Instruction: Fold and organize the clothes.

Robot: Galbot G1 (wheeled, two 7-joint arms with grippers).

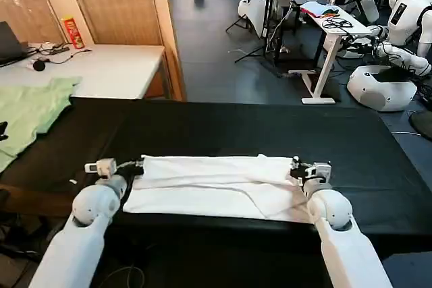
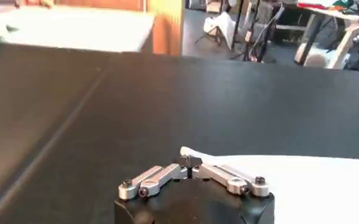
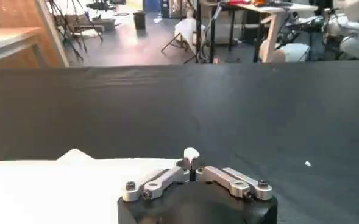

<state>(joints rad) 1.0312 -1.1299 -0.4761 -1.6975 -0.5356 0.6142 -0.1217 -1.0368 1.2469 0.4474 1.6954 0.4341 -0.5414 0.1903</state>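
The clothes are one white T-shirt (image 1: pixel 216 187), lying as a long band folded lengthwise near the front edge of the black table (image 1: pixel 236 123). My left gripper (image 1: pixel 138 164) is shut on the band's far left corner. In the left wrist view that gripper (image 2: pixel 190 163) pinches a tip of the white cloth (image 2: pixel 301 182). At the far right corner, my right gripper (image 1: pixel 295 164) is also shut on the shirt. The right wrist view shows a small tuft of the T-shirt (image 3: pixel 57 182) sticking up between the closed fingers of the right gripper (image 3: pixel 191 161). No print shows.
A light green garment (image 1: pixel 30 109) lies at the table's left end. Behind it stands a white desk (image 1: pixel 101 69) with a red can (image 1: pixel 72 32). Bare black tabletop stretches beyond the shirt; desks and other robots (image 1: pixel 405 18) stand far behind on the right.
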